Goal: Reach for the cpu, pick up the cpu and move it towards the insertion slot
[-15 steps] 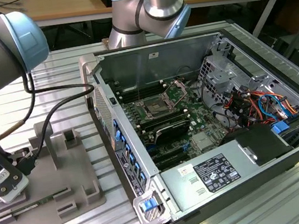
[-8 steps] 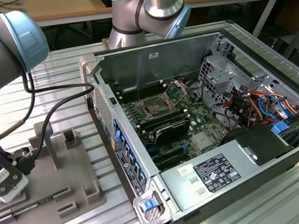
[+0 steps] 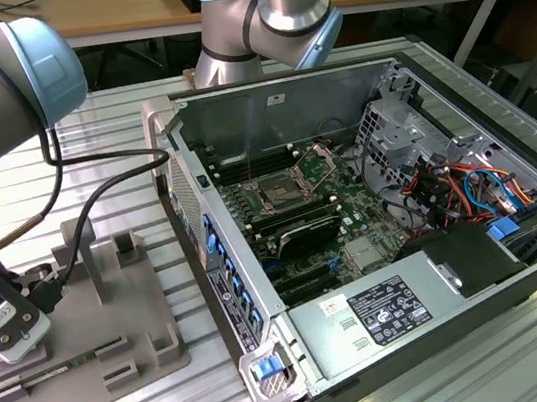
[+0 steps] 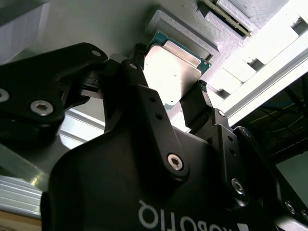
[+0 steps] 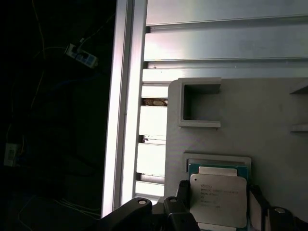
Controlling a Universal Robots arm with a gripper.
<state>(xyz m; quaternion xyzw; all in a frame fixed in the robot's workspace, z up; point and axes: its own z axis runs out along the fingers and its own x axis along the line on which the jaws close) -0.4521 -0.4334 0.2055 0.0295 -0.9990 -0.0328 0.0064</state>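
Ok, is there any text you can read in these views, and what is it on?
Chip top, first wrist view: lines of small print, too small to read.
Tool body, second wrist view: white lettering, upside down and cut off, not readable whole.
Stickers on the metal box, exterior view: too small to read.

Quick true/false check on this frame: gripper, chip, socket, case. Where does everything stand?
1. The gripper is at the chip, over the grey fixture. True.
2. The chip sits in the socket. False: the chip is at the fixture, apart from the socket on the motherboard.
3. The computer case is open, with the motherboard showing. True.
4. The case stands to the exterior view's left of the fixture. False: it stands to the fixture's right.
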